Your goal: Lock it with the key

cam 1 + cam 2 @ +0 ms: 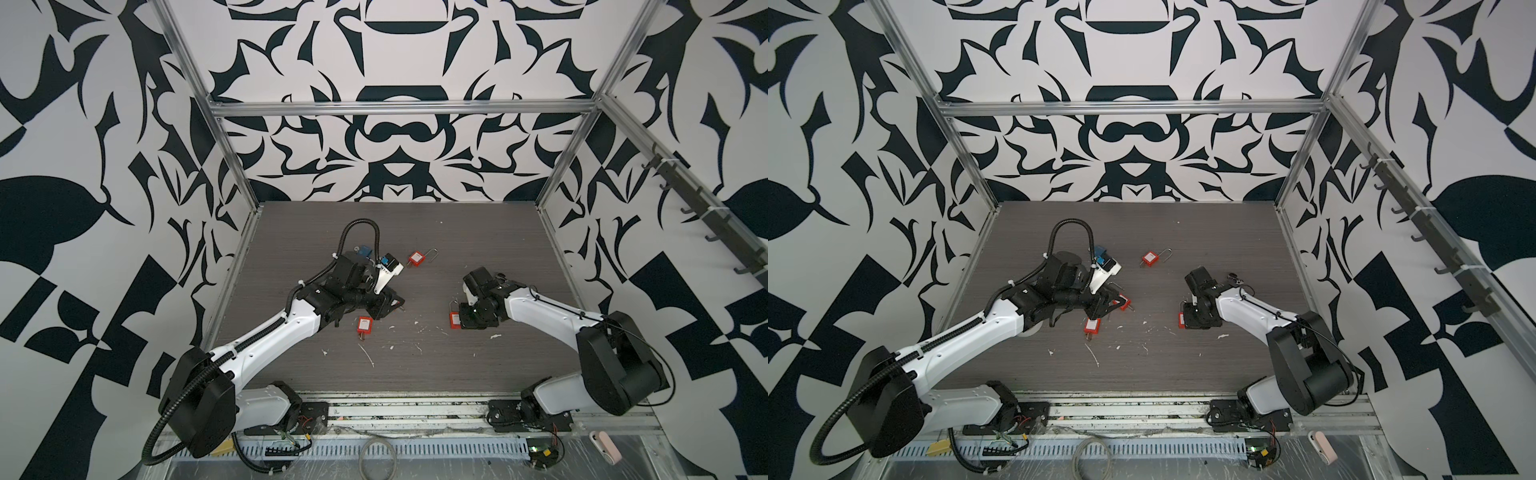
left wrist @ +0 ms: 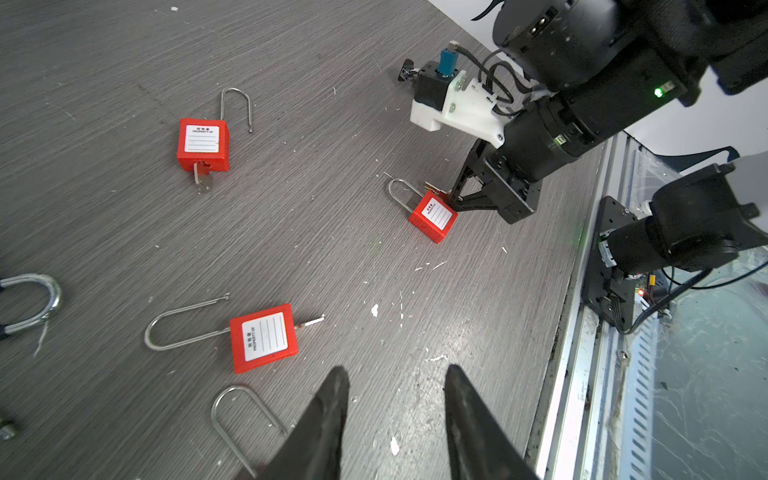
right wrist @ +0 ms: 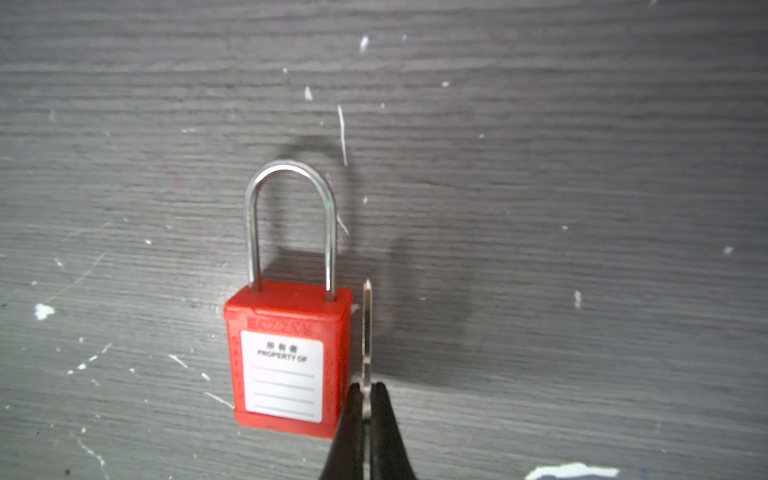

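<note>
3 red padlocks are labelled here: padlock 1 (image 3: 286, 361) lies flat on the tabletop (image 1: 415, 374), on the right arm's side in both top views, with its 2 shackle legs seated in the body. The right gripper (image 3: 365, 388) hangs just beside it, fingers (image 3: 388, 424) pinching the head end of key 1 (image 3: 367, 328). The blade runs alongside the body's flank, tip toward the shackle end and clear of the keyway; whether blade and body touch cannot be told. On this showing padlock 1 is closed with its key out, so work on it appears complete apart from disposing of the key.

Padlock 2 (image 2: 203, 143), toward the far side of the tabletop, has 1 shackle leg free and key 2 (image 2: 203, 183) protruding from its base. Padlock 3 (image 2: 263, 337), near the left gripper (image 2: 395, 386), likewise shows 1 leg out of the body and key 3 (image 2: 309, 323) in place. The left fingers (image 2: 328, 419) stand spread with only bare tabletop between them, holding nothing.

2 more shackles appear in the left wrist view with their bodies hidden, so their state cannot be told. By this estimate 1 lock is done, and at least 2 await having the shackle pressed home and the key turned.
</note>
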Controlling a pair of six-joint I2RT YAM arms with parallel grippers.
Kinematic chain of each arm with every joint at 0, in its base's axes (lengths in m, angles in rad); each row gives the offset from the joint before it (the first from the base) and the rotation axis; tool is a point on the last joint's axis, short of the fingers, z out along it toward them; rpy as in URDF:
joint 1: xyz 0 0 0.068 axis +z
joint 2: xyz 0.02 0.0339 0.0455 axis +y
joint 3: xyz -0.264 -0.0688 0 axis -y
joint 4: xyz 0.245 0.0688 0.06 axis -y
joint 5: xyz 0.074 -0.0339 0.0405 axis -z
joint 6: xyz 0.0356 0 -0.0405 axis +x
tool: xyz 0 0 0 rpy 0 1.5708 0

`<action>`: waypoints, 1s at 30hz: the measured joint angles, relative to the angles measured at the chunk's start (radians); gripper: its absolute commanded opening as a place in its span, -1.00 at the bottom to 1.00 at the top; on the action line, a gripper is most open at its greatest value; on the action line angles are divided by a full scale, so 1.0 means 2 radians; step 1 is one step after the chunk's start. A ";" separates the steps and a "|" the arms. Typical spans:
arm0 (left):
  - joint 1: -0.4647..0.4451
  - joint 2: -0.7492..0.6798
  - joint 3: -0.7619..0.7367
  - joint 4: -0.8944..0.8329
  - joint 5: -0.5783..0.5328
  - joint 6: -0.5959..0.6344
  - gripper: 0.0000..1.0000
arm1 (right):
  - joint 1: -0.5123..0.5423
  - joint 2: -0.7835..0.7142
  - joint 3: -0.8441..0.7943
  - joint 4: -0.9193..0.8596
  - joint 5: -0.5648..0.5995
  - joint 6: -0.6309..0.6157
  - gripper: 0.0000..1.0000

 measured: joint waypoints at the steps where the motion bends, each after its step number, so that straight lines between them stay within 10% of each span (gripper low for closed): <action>1: 0.000 0.000 0.000 0.000 0.000 0.000 -0.17 | -0.002 0.003 0.000 0.000 -0.001 -0.002 -0.94; 18: 0.000 0.000 0.000 -0.011 -0.004 0.004 -0.11 | -0.027 0.014 0.018 -0.030 0.021 -0.031 -0.10; 30: 0.020 -0.029 -0.001 -0.026 -0.017 0.008 -0.09 | -0.039 -0.025 0.061 -0.065 0.045 -0.061 -0.03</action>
